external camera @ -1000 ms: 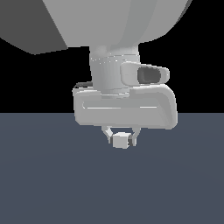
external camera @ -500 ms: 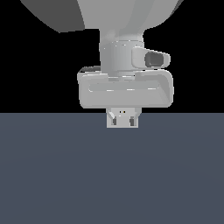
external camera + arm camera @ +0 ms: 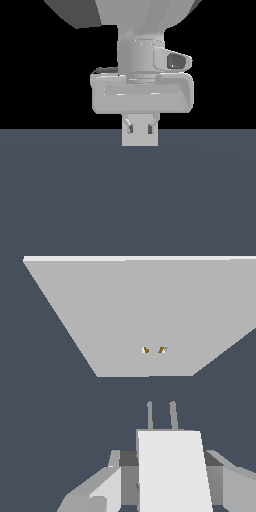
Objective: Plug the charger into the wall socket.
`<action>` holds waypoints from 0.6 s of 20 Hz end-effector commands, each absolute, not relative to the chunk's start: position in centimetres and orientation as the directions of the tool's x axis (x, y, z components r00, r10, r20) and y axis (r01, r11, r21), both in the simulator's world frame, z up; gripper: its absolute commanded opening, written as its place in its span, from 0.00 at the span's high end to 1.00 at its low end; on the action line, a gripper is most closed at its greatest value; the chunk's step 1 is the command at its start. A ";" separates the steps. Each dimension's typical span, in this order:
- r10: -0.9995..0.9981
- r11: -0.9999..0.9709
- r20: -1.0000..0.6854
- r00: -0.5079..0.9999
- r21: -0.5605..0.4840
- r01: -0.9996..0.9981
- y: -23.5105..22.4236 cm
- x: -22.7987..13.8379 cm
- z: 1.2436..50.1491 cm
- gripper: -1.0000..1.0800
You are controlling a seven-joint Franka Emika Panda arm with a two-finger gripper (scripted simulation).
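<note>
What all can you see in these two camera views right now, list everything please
charger: one, white block with two thin prongs, held between the fingers, prongs pointing toward the plate but apart from it.
wall socket: one, white flat plate with two small dark holes, ahead of the prongs in the wrist view; partly visible in the exterior view.
floor: one, dark blue-grey, beneath everything.
arm: one, light grey, coming down from the top of the exterior view.
hand: one, light grey, closed on the charger just above the floor.
</note>
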State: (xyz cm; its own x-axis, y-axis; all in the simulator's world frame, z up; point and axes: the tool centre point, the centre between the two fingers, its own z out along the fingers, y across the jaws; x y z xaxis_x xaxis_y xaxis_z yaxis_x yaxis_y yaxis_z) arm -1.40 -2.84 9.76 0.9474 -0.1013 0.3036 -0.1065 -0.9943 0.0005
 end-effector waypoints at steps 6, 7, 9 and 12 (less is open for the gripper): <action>-0.087 -0.996 0.302 0.949 0.000 -0.091 -2.8 -1.2 10.0 1.00; -0.087 -0.996 0.302 0.949 0.000 -0.091 -2.8 -1.2 10.0 1.00; -0.087 -0.996 0.302 0.949 0.000 -0.091 -2.8 -1.2 10.0 1.00; -0.087 -0.996 0.302 0.949 0.000 -0.091 -2.8 -0.9 10.0 1.00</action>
